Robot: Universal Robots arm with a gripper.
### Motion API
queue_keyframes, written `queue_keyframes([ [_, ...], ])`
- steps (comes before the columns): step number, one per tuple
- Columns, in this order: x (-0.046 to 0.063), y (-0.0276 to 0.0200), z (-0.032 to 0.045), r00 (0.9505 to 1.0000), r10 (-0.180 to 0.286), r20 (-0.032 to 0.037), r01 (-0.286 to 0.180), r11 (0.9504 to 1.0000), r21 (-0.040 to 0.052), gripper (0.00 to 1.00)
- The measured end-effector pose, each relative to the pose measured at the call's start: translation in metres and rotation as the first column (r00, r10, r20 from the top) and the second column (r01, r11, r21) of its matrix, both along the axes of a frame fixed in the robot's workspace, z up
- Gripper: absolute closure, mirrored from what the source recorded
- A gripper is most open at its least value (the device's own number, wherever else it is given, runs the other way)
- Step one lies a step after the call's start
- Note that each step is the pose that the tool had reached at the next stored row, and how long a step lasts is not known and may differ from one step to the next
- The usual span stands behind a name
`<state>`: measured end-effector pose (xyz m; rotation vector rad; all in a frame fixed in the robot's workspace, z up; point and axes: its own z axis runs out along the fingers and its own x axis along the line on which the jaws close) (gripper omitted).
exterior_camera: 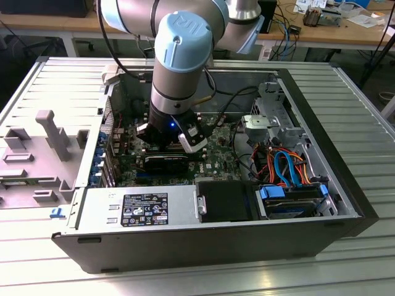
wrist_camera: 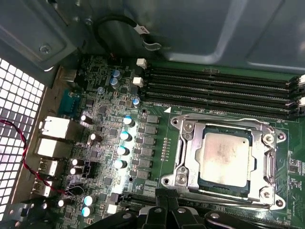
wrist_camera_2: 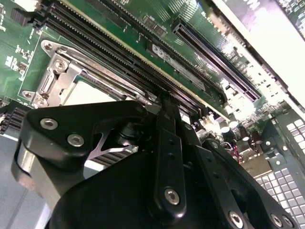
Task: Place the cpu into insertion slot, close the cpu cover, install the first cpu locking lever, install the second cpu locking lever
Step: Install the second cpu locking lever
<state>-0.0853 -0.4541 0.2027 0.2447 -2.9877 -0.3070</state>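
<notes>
In the exterior view the arm reaches down into the open computer case (exterior_camera: 345, 203), its fingers (exterior_camera: 165, 143) low over the green board. In the first wrist view the silvery-grey cpu (wrist_camera: 225, 159) lies flat in the insertion slot (wrist_camera: 189, 138), just beyond the fingers, with the cpu cover (wrist_camera: 260, 164) framing it. In the second wrist view the fingers (wrist_camera_2: 164, 107) look pressed together beside the cover's edge, grasping nothing.
</notes>
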Motion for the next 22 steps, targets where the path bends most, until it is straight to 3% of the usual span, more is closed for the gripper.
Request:
queue_keyframes([
  [10,-0.0001,0.0012,-0.0031,1.0000,0.000,-0.0001,0.000,0.9999,0.0105,0.89],
  [19,-0.0001,0.0019,-0.0066,1.0000,0.000,-0.0001,0.000,0.9999,0.0107,0.89],
  [22,-0.0004,0.0020,-0.0042,1.0000,0.000,0.0036,0.000,0.9999,0.0116,0.89],
])
